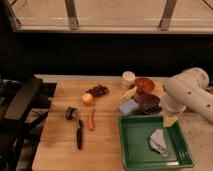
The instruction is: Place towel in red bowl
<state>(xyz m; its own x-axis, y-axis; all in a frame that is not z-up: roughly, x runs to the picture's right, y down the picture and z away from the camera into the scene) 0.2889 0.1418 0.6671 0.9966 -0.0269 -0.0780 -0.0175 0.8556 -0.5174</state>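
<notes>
- The towel point(160, 142), a crumpled grey cloth, lay in the right half of the green tray point(134, 141). The red bowl point(145, 84) sat well apart from it, up near the back of the wooden table point(57, 145).
- To my eye the main risk was a poor pinch. The cloth was bunched and low against the tray floor, so a shallow grab might have caught only a fold and let it slip on the way up.
- The carry also looked awkward. A dark brown object point(149, 102) and a blue sponge point(128, 107) stood between tray and bowl, with a white cup point(129, 78) just beside the bowl, and a trailing corner could have dragged across any of them.
- The bowl looked small for the cloth, so part of it might have hung over the rim.
- The gripper point(170, 120) hung from the white arm point(192, 95) over the tray's far right corner, near the towel but apart from it.
- It appeared to hold nothing, and I could not tell whether it was open or closed.
</notes>
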